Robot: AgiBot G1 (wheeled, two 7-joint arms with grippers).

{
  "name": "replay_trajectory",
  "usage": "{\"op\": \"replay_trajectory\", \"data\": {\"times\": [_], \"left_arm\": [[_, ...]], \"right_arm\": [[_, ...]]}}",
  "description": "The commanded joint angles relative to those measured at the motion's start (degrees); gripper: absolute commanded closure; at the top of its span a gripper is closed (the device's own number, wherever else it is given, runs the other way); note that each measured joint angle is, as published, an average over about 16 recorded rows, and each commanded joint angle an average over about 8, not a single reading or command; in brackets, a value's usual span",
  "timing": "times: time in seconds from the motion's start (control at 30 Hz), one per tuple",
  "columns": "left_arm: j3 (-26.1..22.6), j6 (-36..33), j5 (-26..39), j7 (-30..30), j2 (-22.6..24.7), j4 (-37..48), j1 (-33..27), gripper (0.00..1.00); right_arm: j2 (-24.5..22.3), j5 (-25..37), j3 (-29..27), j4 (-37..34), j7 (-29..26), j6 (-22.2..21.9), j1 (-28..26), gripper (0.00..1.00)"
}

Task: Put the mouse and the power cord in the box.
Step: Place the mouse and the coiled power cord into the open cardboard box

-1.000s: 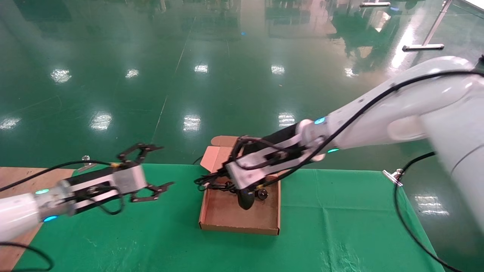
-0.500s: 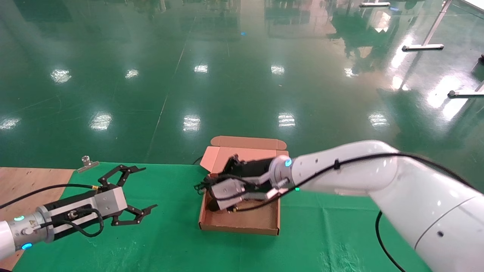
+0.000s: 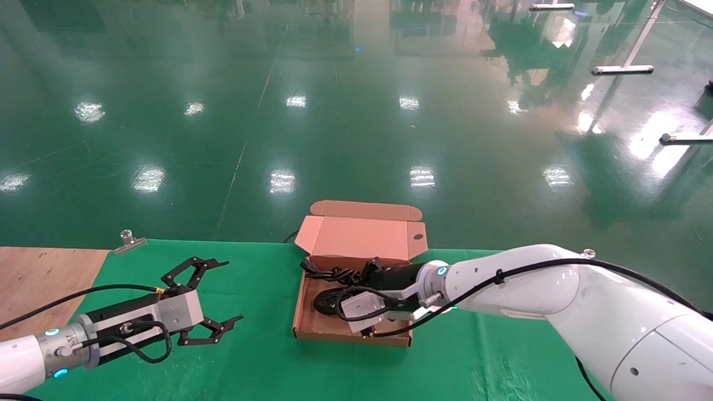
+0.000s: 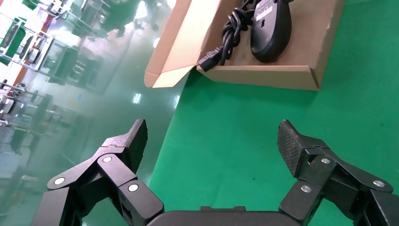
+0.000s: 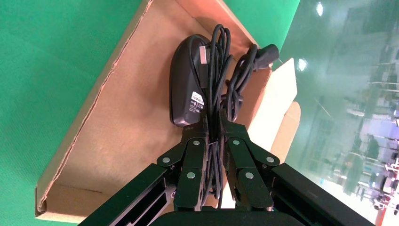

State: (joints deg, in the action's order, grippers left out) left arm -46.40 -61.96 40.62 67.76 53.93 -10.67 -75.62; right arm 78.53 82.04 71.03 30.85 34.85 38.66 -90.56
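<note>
Down it has come: the right arm, high over the box a second ago with the mouse dangling, is now stretched low across it, and the mouse (image 3: 326, 301) lies on the cardboard floor inside the box (image 3: 309, 328), label side up in the right wrist view. The box sits on the green cloth (image 3: 490, 356) with its flap lid standing open at the 12 o'clock side. The right gripper (image 5: 214, 129) is down in there too, fingers pinched together on a strand of black cable that runs along the mouse. Up toward 12 o'clock from the mouse, against the back wall, lies the power cord (image 3: 334, 273), a knotted black bundle, its plug end poking toward the box's 10 o'clock corner.

Out at 9 o'clock from the box, well apart from it, the left gripper (image 3: 214, 295) hangs over the cloth with fingers spread wide and nothing between them. A metal clip (image 3: 129, 240) sits at the cloth's far left corner.
</note>
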Motion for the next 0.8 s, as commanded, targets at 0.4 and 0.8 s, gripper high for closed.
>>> {"op": "replay_trajectory", "data": {"times": [0.4, 0.8], "left_arm": [[0.0, 0.1, 0.0, -0.1, 0.0, -0.2, 0.0, 0.00], [1.7, -1.0, 0.2, -4.5, -1.0, -3.8, 0.7, 0.00]], "right_arm": [[0.0, 0.1, -0.4, 0.0, -0.1, 0.3, -0.2, 0.00], [-2.0, -1.5, -2.8, 2.0, -1.9, 2.4, 0.9, 0.00]]}}
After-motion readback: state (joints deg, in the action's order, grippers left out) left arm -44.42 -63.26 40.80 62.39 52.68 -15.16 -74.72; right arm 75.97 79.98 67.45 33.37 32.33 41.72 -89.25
